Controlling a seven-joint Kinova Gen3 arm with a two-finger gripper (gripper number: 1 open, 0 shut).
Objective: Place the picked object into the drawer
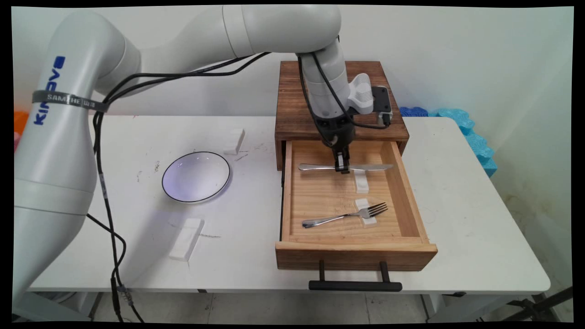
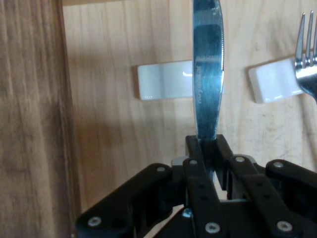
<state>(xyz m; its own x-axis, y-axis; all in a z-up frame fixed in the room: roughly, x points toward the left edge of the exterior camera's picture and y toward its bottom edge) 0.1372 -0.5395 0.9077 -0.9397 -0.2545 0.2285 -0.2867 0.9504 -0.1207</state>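
Note:
A silver table knife (image 1: 345,167) is held up across the back of an open wooden drawer (image 1: 297,196), its blade above a small white rest (image 1: 361,182). My gripper (image 1: 342,170) reaches down into the drawer and is shut on the knife near its middle. In the hand view the knife blade (image 2: 208,74) runs up from between the fingers (image 2: 198,148) and crosses the white rest (image 2: 163,82). A silver fork (image 1: 347,214) lies nearer the drawer's front, its tines on a second white rest (image 1: 366,213); the fork's tines (image 2: 307,54) show at the right edge of the hand view.
The drawer sticks out of a dark wooden cabinet (image 1: 292,96) and has a black handle (image 1: 355,285) at the table's near edge. A white bowl with a dark rim (image 1: 196,176) stands to the left. Two white blocks (image 1: 186,238) (image 1: 235,140) lie on the table. Blue foam (image 1: 470,132) sits at the back right.

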